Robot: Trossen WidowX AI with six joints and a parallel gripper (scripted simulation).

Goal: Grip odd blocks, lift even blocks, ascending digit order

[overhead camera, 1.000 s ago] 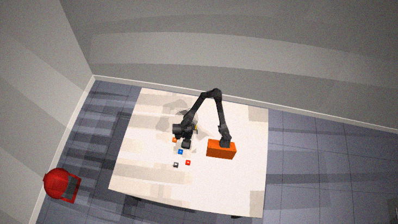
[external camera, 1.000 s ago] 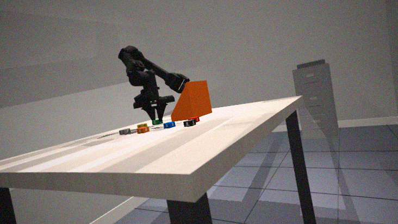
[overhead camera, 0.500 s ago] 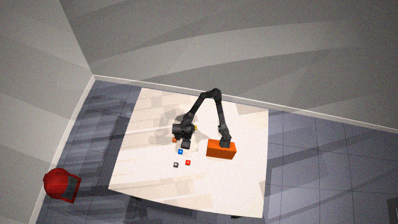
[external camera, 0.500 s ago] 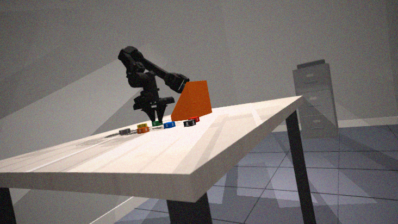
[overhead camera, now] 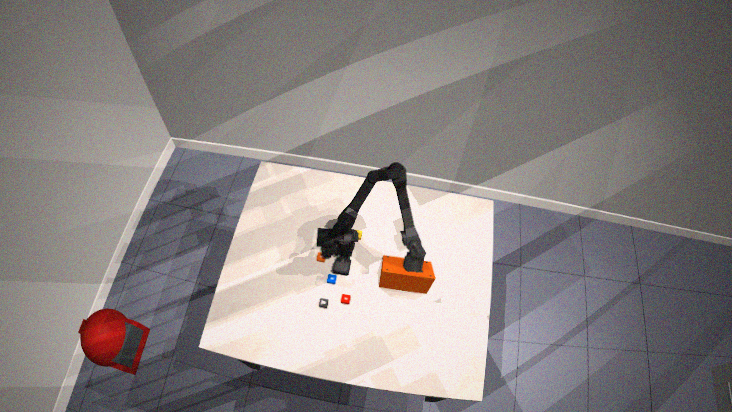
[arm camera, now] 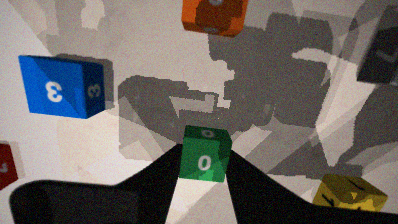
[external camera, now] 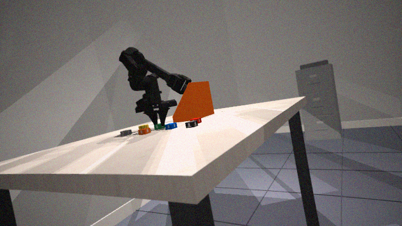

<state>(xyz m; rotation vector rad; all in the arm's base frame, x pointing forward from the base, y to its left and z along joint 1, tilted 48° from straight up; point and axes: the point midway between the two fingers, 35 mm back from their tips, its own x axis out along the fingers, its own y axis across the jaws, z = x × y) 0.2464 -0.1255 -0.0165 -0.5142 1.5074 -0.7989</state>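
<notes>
My gripper point(arm camera: 204, 152) point(external camera: 158, 123) point(overhead camera: 340, 267) is shut on a green block point(arm camera: 205, 161) point(external camera: 158, 126) marked 0, one finger on each side, low at the table top. In the wrist view a blue block point(arm camera: 60, 90) point(overhead camera: 331, 278) point(external camera: 171, 125) marked 3 lies to the left. An orange block point(arm camera: 215, 15) point(overhead camera: 320, 256) point(external camera: 144, 131) lies ahead. A yellow block point(arm camera: 352, 194) point(external camera: 143, 126) lies at the lower right, a dark block point(arm camera: 380, 60) point(external camera: 125, 132) at the upper right, and a red block point(arm camera: 6, 165) point(overhead camera: 345, 298) point(external camera: 196, 119) at the left edge. The arm hides the green block in the top view.
Another dark block point(overhead camera: 323, 302) point(external camera: 191, 123) sits near the red one. The arm's orange base box point(overhead camera: 407, 276) point(external camera: 194, 101) stands on the white table point(overhead camera: 358, 358). A red object point(overhead camera: 110, 340) lies on the floor and a grey cabinet point(external camera: 317, 92) stands behind.
</notes>
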